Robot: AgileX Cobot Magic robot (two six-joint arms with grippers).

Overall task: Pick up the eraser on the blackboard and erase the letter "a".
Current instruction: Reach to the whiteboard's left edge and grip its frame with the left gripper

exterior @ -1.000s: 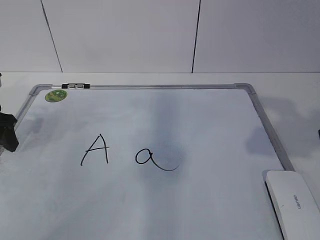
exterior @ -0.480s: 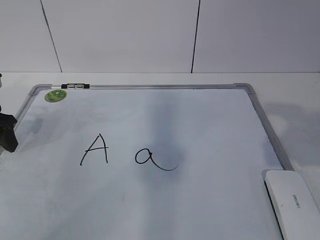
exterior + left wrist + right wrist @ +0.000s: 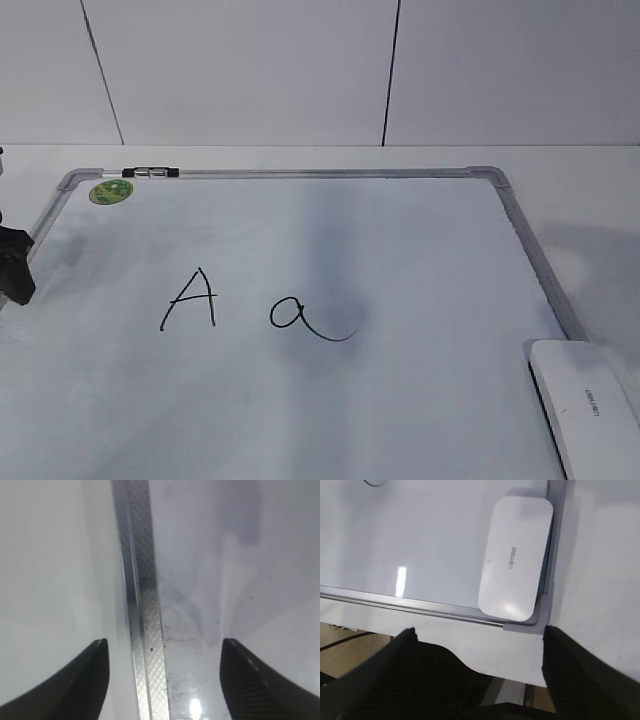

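The eraser [image 3: 516,558] was seen lying flat in the corner of the blackboard [image 3: 420,250], at about 4 o'clock from the letter "a" [image 3: 305,316]. The right gripper [image 3: 480,677] was held wide open above it, with nothing in it. The left gripper [image 3: 162,680] was also spread open and empty, over the board's frame [image 3: 142,605].

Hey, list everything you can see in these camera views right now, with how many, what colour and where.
blackboard: one, white with silver-grey frame, flat on the table.
eraser: one, white, near right corner of the board.
letter "a": one, black marker, board centre.
capital "A": one, black marker, left of the small "a".
green sticker: one, far left corner.
hanging clip: one, black and silver, on the far frame edge.
table: one, white.
left gripper: black fingers open, straddling the left frame edge.
right gripper: black fingers open, near the eraser.
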